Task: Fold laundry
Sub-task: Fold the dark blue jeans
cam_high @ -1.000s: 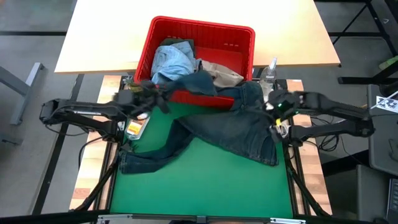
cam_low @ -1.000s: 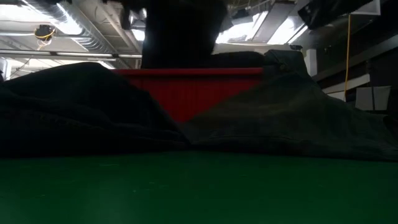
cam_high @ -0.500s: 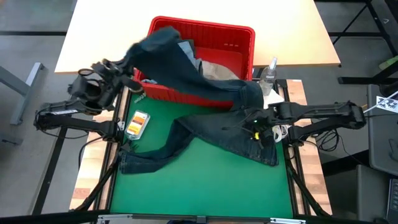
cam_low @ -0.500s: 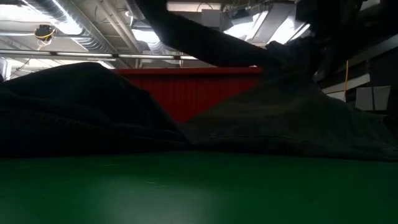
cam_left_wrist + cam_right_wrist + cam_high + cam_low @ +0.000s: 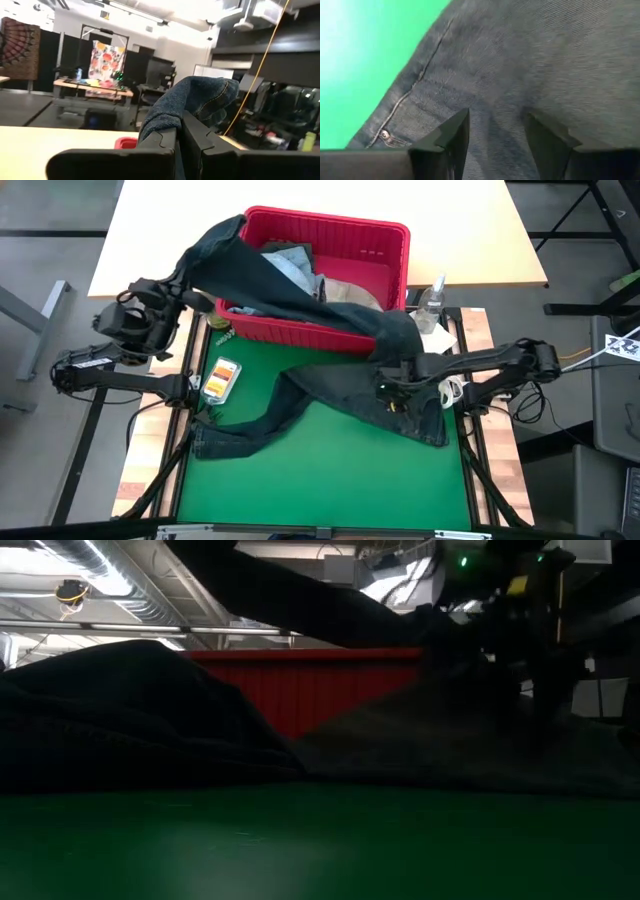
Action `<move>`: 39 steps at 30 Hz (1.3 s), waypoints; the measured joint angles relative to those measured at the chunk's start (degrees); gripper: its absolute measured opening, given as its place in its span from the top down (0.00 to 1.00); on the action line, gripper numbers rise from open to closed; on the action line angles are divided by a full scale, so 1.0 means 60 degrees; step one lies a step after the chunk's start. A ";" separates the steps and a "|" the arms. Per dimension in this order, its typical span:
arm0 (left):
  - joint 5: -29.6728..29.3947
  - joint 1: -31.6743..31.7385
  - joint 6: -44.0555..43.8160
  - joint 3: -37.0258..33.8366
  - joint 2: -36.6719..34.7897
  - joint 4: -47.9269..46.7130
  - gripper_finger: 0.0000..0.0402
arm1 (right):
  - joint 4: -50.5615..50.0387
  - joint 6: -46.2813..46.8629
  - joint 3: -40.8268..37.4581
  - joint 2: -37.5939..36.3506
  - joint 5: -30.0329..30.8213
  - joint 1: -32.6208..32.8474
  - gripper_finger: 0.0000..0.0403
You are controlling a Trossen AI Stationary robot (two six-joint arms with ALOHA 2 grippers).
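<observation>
My left claw (image 5: 178, 131): clamped on dark navy jeans (image 5: 330, 380), leg lifted, upper left of high view.
My right claw (image 5: 495, 132): fingers spread, just above jeans, centre right.

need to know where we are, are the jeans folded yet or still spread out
Not folded. The jeans lie spread on the green mat, one leg lifted over the basket by the shut left gripper.

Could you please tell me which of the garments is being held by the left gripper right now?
The dark navy jeans: the left gripper is shut on one leg, lifted across the red basket. The light blue denim and beige piece lie inside it.
</observation>
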 joint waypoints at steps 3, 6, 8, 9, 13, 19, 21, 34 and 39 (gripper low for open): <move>-0.0252 0.0004 0.0009 0.0000 0.0004 -0.0373 0.98 | -0.0451 -0.0035 0.0000 0.0599 0.0000 0.0000 0.54; -0.0463 0.0002 0.0155 0.0000 0.0000 -0.0828 0.97 | -0.1121 -0.0330 0.0000 0.1176 -0.0005 0.0000 0.54; -0.0492 0.0004 0.0151 0.0000 0.0004 -0.1138 0.96 | -0.1502 -0.0542 0.0000 0.1489 -0.0131 0.0000 0.54; -0.0507 0.0004 0.0155 0.0000 0.0004 -0.1275 0.96 | -0.1662 -0.0671 0.0000 0.1620 -0.0249 0.0000 0.54; -0.0517 0.0004 0.0161 0.0000 0.0004 -0.1810 0.96 | -0.2232 -0.1302 -0.0004 0.1845 -0.0915 0.0231 0.54; -0.0683 0.0004 0.0166 0.0000 0.0004 -0.1948 0.96 | -0.2632 -0.1895 -0.0004 0.1870 -0.1563 0.1333 0.54; -0.0712 0.0004 0.0166 0.0000 0.0004 -0.1950 0.96 | -0.2679 -0.2028 -0.0004 0.1870 -0.1596 0.1773 0.54; -0.0967 0.0001 0.0155 0.0000 0.0004 -0.1940 0.90 | -0.3143 -0.2232 -0.0004 0.1816 -0.1060 0.2871 0.54; -0.1397 0.0000 0.0151 0.0000 0.0004 -0.1937 0.79 | -0.3500 -0.2218 -0.0004 0.1370 -0.0302 0.2867 0.54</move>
